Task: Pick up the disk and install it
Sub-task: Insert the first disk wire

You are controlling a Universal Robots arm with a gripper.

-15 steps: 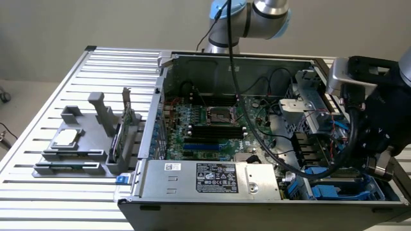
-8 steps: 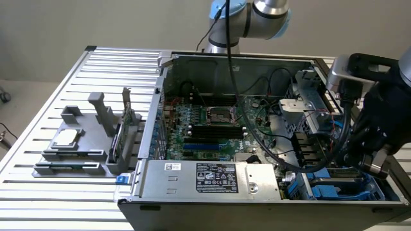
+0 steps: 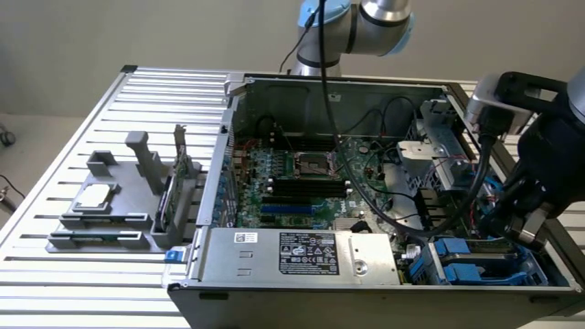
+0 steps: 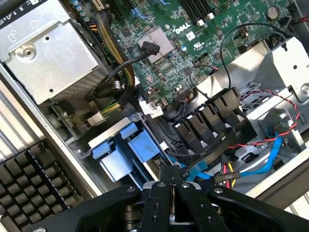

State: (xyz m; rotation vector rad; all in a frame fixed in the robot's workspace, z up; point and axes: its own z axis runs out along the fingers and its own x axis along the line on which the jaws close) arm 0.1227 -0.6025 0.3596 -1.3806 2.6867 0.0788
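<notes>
My gripper (image 3: pixel 525 232) (image 4: pixel 170 175) hangs over the near right corner of the open computer case (image 3: pixel 366 308). Its fingers are pressed together with nothing between them, just above the blue drive carriers (image 4: pixel 123 150). A green circuit card (image 3: pixel 166 205) seems to stand on edge in the grey rack (image 3: pixel 101 221) on the slatted table (image 3: pixel 82 288) — left of the case, well apart from me — with a blue piece at its near end.

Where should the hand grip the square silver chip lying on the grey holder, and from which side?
Probably two opposite edges of the chip, coming straight from above: it lies flat, face up, on the grey holder, so only its edges offer grip.
</notes>
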